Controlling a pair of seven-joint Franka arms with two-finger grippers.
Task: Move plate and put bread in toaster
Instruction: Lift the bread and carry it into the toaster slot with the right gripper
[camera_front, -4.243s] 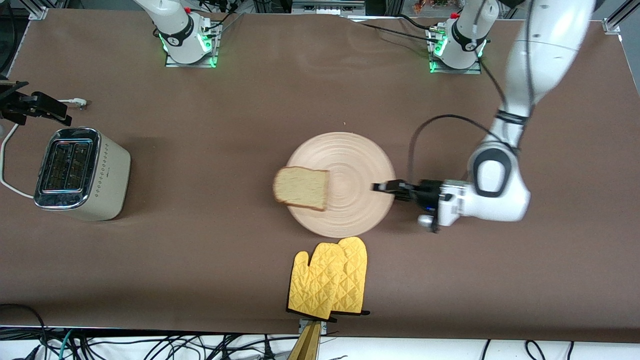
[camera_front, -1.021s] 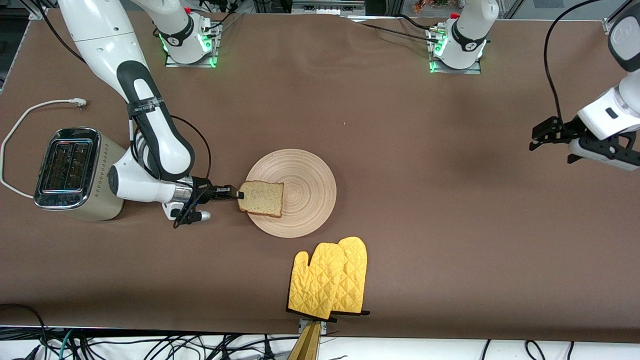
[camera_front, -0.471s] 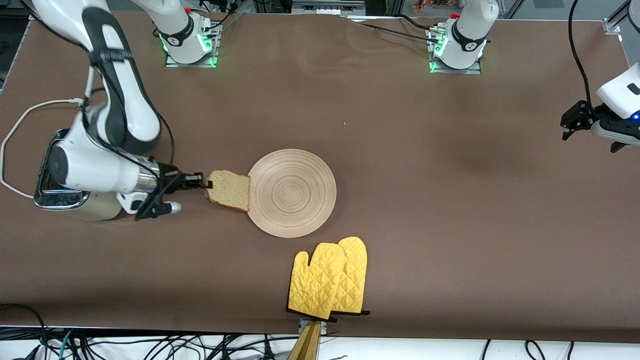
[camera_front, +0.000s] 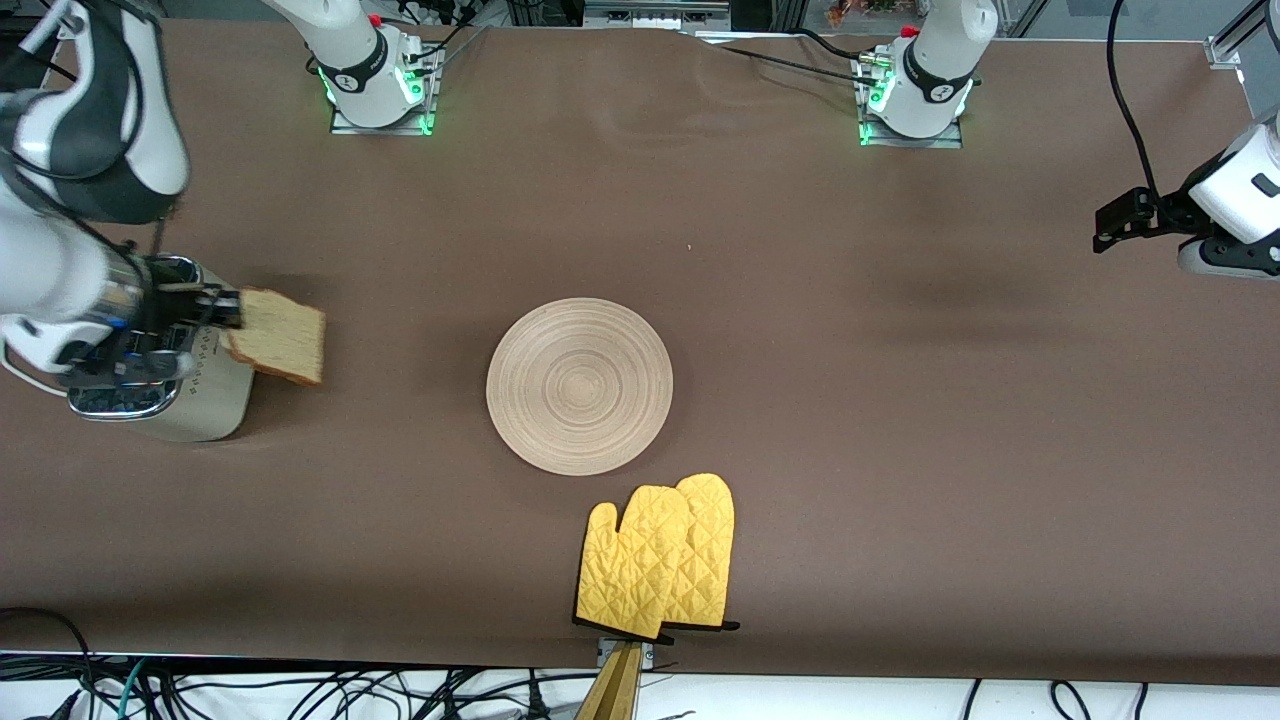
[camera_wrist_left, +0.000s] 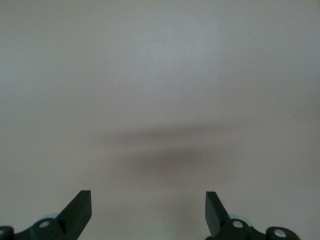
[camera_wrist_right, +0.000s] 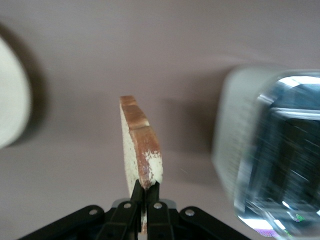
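My right gripper (camera_front: 228, 312) is shut on the bread (camera_front: 282, 337) by one edge and holds it in the air beside the toaster (camera_front: 215, 395), toward the plate. In the right wrist view the bread (camera_wrist_right: 142, 148) stands edge-on between my fingers, with the toaster (camera_wrist_right: 272, 145) beside it and the plate's rim (camera_wrist_right: 11, 95) at the frame edge. The toaster's chrome top is mostly hidden under my right arm. The beige wooden plate (camera_front: 579, 386) lies bare at mid-table. My left gripper (camera_front: 1110, 226) is open and empty, up over the left arm's end of the table; its view (camera_wrist_left: 148, 212) shows only bare cloth.
A pair of yellow oven mitts (camera_front: 657, 556) lies near the table's front edge, nearer to the front camera than the plate. The toaster's white cord (camera_front: 18, 372) shows beside the toaster at the table's edge. Brown cloth covers the table.
My right gripper has carried the bread up off the plate and over to the toaster's side. The plate, moved earlier toward the right arm's end, now lies still. My left gripper stays withdrawn.
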